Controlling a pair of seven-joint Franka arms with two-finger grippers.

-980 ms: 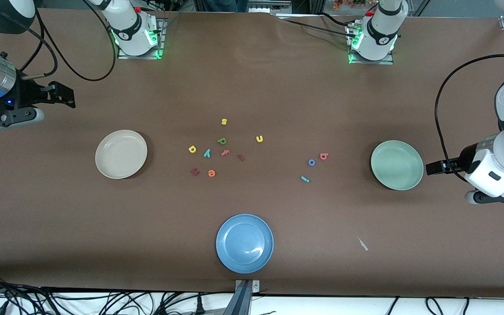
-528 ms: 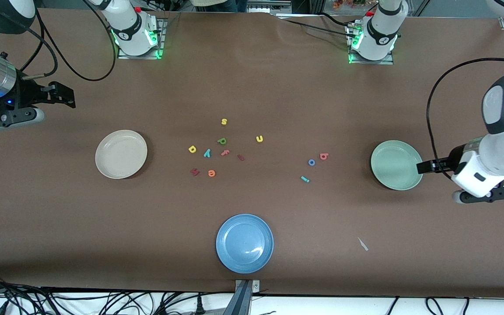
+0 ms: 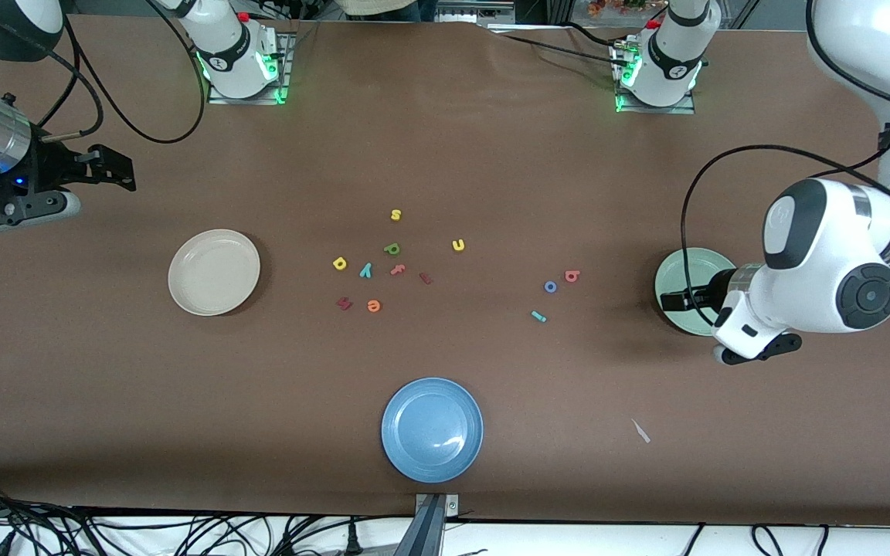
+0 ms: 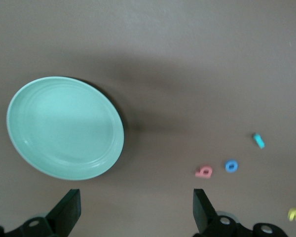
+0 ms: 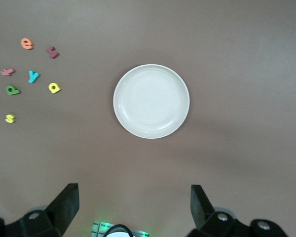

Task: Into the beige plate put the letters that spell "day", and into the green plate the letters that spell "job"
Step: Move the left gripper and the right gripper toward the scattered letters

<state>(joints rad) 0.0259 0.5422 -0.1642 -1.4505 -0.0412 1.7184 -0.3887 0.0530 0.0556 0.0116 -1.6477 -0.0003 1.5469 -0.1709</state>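
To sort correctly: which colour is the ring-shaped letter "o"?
Blue; the "o" shows best in the left wrist view.

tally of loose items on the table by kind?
Small toy letters: 12, from the yellow "s" to the thin teal "j"
Round plates: 3 (plain beige plate, pale green plate, blue plate)
Small pale scrap: 1
Total: 16

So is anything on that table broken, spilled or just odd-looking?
Mostly no. The one stray thing is a small pale scrap lying on the brown table cover, nearer the front camera than the green plate; it looks like litter. The toy letters lie scattered flat, and all three plates look empty and whole.
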